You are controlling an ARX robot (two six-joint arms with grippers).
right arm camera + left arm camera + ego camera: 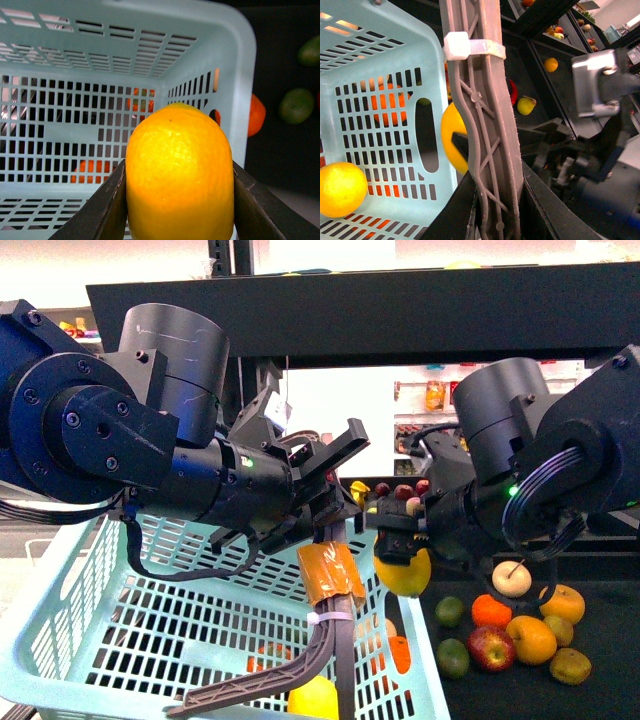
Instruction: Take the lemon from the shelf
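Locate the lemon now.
Front view, right of centre: the bright yellow oval lemon is clamped in the right gripper, beside the right rim of the pale blue plastic basket.

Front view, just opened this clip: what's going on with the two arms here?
The right gripper is shut on the lemon, holding it in the air off the shelf, close to the rim of the light-blue basket. The left gripper holds that basket by its grey handle. On the shelf lie other fruits, and a yellow fruit sits in the basket.
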